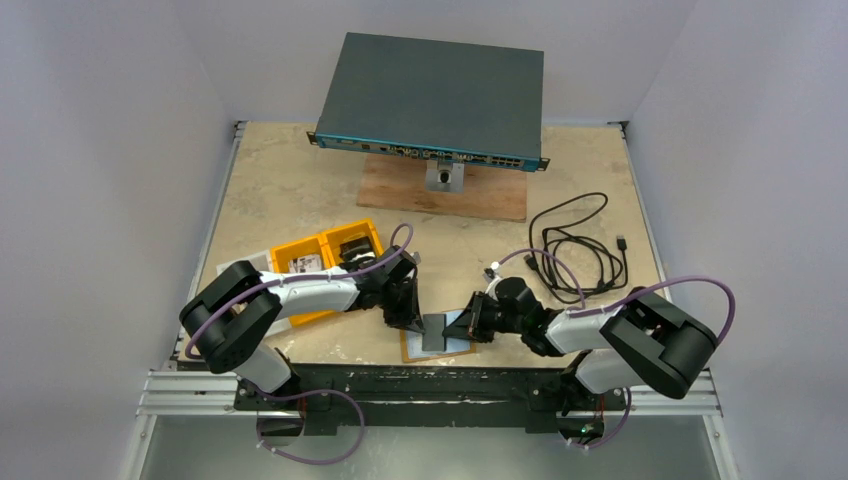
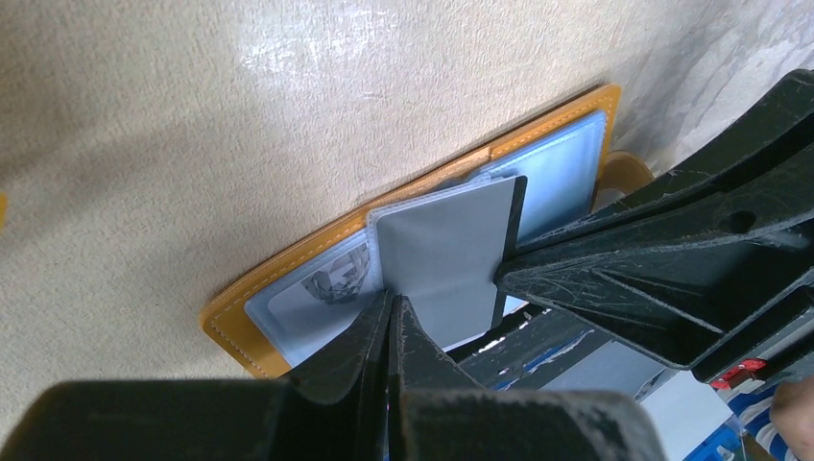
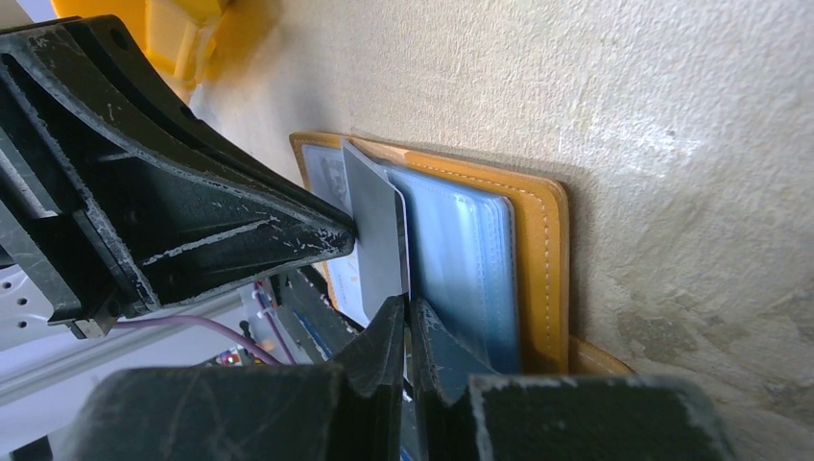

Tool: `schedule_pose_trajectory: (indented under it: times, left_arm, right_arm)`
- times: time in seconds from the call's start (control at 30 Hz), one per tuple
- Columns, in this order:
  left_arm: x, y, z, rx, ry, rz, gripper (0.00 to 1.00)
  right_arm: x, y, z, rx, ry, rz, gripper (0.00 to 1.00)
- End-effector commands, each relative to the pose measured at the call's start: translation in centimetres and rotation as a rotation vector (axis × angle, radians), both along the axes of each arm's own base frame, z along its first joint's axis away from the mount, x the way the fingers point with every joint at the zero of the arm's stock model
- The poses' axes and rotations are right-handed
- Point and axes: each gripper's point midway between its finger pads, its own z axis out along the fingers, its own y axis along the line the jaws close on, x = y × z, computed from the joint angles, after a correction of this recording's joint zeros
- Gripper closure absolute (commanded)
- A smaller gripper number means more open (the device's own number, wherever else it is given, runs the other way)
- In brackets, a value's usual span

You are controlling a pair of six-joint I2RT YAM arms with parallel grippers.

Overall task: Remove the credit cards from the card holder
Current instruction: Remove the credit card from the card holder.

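The tan card holder (image 1: 412,350) (image 2: 240,322) (image 3: 542,269) lies open on the table near the front edge. From it a clear sleeve page stands up with a grey credit card (image 1: 437,328) (image 2: 442,259) (image 3: 374,230) in it. My left gripper (image 1: 418,322) (image 2: 394,305) (image 3: 347,230) is shut on one edge of that card. My right gripper (image 1: 470,322) (image 2: 499,272) (image 3: 408,309) is shut on the opposite edge, at the card's black stripe. Another card (image 2: 331,283) with a printed pattern lies flat in a sleeve of the holder.
A yellow compartment tray (image 1: 310,255) sits just behind the left arm. A coiled black cable (image 1: 580,245) lies at the right. At the back a grey network switch (image 1: 430,100) stands on a wooden board (image 1: 445,190). The table's front edge runs right below the holder.
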Motion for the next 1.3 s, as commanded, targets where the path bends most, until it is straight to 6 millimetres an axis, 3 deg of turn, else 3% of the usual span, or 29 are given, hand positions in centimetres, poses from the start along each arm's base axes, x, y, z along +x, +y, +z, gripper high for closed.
schedule_pose_trajectory:
  times: [0.0, 0.3, 0.43, 0.53, 0.63, 0.87, 1.07, 1.27]
  left_arm:
    - [-1.0, 3.8, -2.7, 0.189, 0.032, 0.030, 1.00]
    - [-0.9, 3.7, -2.8, 0.191, 0.034, 0.030, 1.00]
    - [-1.0, 3.6, -2.8, 0.189, 0.036, 0.027, 1.00]
    - [-1.0, 3.4, -2.8, 0.180, 0.041, 0.023, 1.00]
    - [-0.9, 3.2, -2.9, 0.178, 0.047, 0.020, 1.00]
    - [-0.9, 3.4, -2.8, 0.194, 0.045, 0.021, 1.00]
    - [-1.3, 4.2, -3.4, 0.222, 0.056, 0.027, 1.00]
    - [-1.2, 4.1, -3.2, 0.218, 0.050, 0.025, 1.00]
  right_arm:
    - [0.0, -1.5, -1.2, -0.061, -0.001, -0.030, 0.98]
    - [-0.1, -1.6, -1.0, -0.049, -0.007, -0.024, 0.94]
    - [-0.2, -1.3, -0.7, -0.027, -0.013, -0.017, 0.76]
    - [-0.1, -1.2, -0.8, -0.024, -0.012, -0.016, 0.73]
    - [0.0, -1.0, -0.8, -0.016, -0.012, -0.014, 0.77]
    - [-0.1, -1.4, -1.4, -0.033, 0.010, -0.034, 0.96]
    - [-0.1, -3.5, -1.6, -0.111, -0.002, -0.102, 0.98]
    - [0.4, -4.7, -0.3, -0.136, -0.050, -0.144, 0.99]
